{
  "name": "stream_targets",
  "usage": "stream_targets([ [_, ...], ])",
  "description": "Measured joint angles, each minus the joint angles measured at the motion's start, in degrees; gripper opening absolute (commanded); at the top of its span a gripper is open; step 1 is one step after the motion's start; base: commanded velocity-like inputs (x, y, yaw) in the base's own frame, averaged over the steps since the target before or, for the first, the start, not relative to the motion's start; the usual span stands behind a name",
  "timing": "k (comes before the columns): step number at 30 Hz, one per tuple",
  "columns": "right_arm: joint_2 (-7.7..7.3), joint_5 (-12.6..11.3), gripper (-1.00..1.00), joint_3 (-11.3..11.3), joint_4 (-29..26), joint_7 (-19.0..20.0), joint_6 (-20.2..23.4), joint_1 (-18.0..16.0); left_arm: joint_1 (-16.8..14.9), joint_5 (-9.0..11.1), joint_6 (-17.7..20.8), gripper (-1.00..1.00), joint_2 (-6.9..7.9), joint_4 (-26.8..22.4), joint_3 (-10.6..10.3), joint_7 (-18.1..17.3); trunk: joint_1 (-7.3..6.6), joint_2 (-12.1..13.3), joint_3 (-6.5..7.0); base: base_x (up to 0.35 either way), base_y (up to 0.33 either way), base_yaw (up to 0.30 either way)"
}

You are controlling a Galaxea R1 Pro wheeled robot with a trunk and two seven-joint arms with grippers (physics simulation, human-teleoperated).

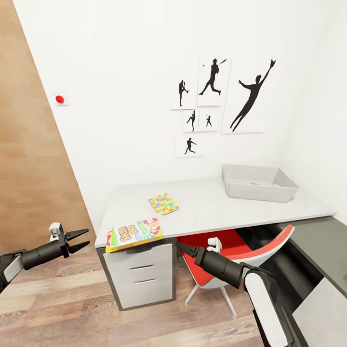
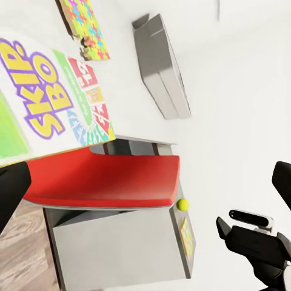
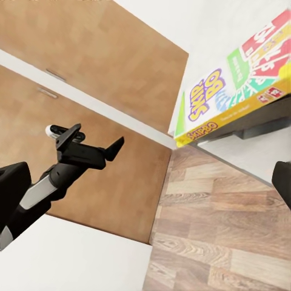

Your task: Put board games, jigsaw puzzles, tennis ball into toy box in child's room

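My left end effector [image 1: 83,239] hangs low at the worktop's near left corner, fingers spread, holding nothing. SKIP BO box [image 1: 134,234] lies flat at that corner of the worktop [image 1: 217,207], its front edge at or just over the lip. Jigsaw puzzle box [image 1: 163,203] lies flat a little further back, apart from it. My right end effector [image 1: 180,246] sits below the worktop edge in front of the red chair [image 1: 226,243]; fingers spread wide open, nothing seen held. Toy box [image 1: 259,183] stands at the far right, near the wall. Tennis ball [image 2: 182,205] shows by the chair in my left wrist view.
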Motion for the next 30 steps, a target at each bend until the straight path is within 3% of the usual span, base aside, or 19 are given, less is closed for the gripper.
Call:
stream_targets([
  [7,-0.01,-0.04,1.00,-0.06,0.00,0.14,0.00,0.00,0.00,0.00,-0.08,1.00,-0.52,0.00,0.00,0.02,1.54,-2.81,-1.26,0.000,0.000,0.000],
  [16,-0.03,-0.07,1.00,-0.07,0.00,0.16,0.00,0.00,0.00,-0.19,-0.32,1.00,-4.53,0.01,-0.23,0.47,3.52,-6.42,-2.88,0.000,0.000,0.000],
  [20,-0.28,-0.19,1.00,-0.20,0.00,0.22,0.00,0.00,0.00,-0.19,-0.66,1.00,-6.64,0.01,-0.28,3.37,4.40,-8.03,-3.60,0.000,0.000,0.000],
  [24,-0.45,-0.28,1.00,-0.27,0.00,0.25,0.00,-0.01,-0.01,-0.11,-0.90,1.00,-7.35,0.01,-0.17,5.92,5.27,-9.63,-4.31,0.000,0.000,0.000],
  [30,-0.43,-0.31,1.00,-0.29,0.00,0.25,-0.02,0.00,-0.01,0.00,-0.99,1.00,-7.46,0.01,-0.11,6.87,6.59,-12.04,-5.39,0.000,0.000,0.000],
])
